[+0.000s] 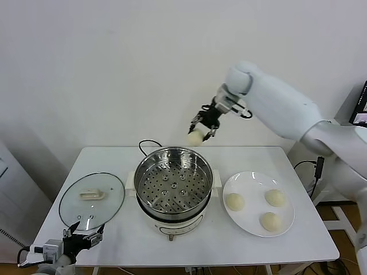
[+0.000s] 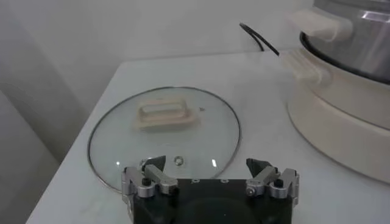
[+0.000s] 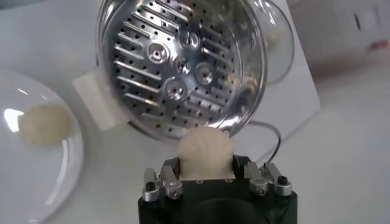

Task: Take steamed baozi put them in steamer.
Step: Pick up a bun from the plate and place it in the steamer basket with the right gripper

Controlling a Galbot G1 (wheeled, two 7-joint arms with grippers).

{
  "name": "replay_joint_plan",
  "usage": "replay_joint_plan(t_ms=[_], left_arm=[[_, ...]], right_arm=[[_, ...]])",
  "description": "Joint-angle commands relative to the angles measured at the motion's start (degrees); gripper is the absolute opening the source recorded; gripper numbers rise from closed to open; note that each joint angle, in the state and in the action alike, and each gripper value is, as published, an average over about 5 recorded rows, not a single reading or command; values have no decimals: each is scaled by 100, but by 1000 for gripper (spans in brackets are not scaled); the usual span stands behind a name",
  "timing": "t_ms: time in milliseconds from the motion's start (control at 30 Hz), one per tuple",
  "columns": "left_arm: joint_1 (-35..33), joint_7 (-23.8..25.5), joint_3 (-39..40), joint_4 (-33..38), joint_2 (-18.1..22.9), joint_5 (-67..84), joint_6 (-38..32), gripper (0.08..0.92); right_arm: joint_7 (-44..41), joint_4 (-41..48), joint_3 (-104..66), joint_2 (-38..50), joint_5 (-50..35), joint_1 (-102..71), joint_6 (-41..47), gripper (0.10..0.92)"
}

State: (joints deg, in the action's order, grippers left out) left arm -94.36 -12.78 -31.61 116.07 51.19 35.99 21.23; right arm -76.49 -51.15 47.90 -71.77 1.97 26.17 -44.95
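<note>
My right gripper (image 1: 200,133) is shut on one cream-white baozi (image 1: 195,138) and holds it in the air above the far rim of the steamer (image 1: 172,181). In the right wrist view the baozi (image 3: 204,153) sits between the fingers, with the empty perforated steamer basket (image 3: 180,64) below. Three more baozi (image 1: 234,201) (image 1: 276,197) (image 1: 270,222) lie on the white plate (image 1: 252,183) to the right of the steamer. My left gripper (image 1: 85,238) is open and empty at the table's front left, just in front of the glass lid (image 2: 164,135).
The glass lid (image 1: 92,200) with a cream handle lies flat, left of the steamer. A black cord (image 1: 147,144) runs behind the cooker base. The white table's front edge is near my left gripper.
</note>
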Motion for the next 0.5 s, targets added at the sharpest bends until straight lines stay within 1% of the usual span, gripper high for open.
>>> replay_joint_plan(t_ms=[33, 233, 500], left_arm=[[7, -2, 4, -13, 0, -2, -1, 823], [9, 0, 16, -33, 8, -3, -14, 823], [24, 0, 36, -60, 18, -13, -19, 823]], right_arm=[[-121, -36, 14, -554, 547, -66, -505, 549], [-102, -282, -169, -623, 1320, -507, -505, 550], [-92, -457, -344, -689, 1806, -939, -505, 548]])
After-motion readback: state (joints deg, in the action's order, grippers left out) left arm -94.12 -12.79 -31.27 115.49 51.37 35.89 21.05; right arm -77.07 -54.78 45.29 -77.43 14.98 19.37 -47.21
